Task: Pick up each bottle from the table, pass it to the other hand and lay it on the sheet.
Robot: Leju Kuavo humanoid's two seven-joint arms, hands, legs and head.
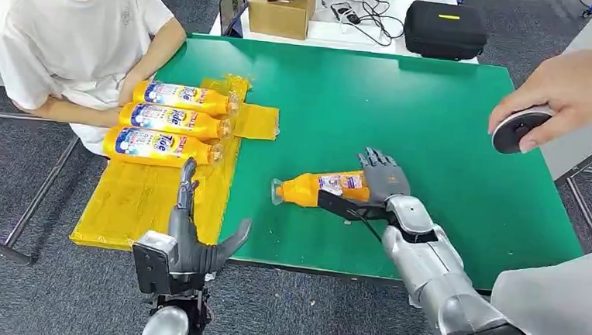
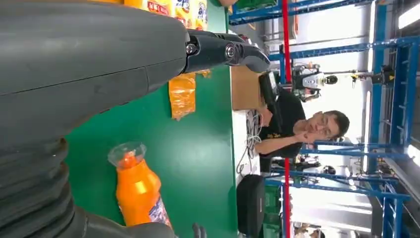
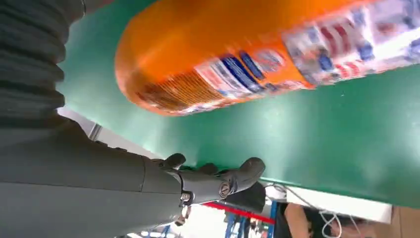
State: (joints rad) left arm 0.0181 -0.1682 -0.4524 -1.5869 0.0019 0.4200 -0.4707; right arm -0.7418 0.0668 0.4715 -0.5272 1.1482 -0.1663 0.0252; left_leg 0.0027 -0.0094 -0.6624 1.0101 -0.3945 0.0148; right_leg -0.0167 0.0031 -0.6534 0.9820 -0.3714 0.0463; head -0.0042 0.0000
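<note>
- On the green counter (image 1: 450,130), near its front edge, one orange bottle (image 1: 319,189) lies on its side, clear cap end pointing toward the yellow sheet (image 1: 143,197).
- Right hand (image 1: 384,181) moves above the base end of this bottle, fingers extended and spread. Whether it actually grips the bottle cannot be told; in the right wrist view the bottle body (image 3: 257,49) sits just beside the thumb (image 3: 218,181) with green surface visible between them.
- Left hand (image 1: 191,239) hovers at the front counter edge over the sheet, fingers apart, holding nothing.
- Three further bottles (image 1: 168,121) lie side by side on the far part of the sheet, touching one another, caps pointing toward the counter's middle.
- A seated person in a white shirt (image 1: 76,37) rests their arms just behind these bottles.
- Another person's hand (image 1: 569,95) holds a round grey device (image 1: 519,130) over the counter's right edge.
- Beyond the counter: a cardboard box (image 1: 280,13) and a black case (image 1: 445,29).
</note>
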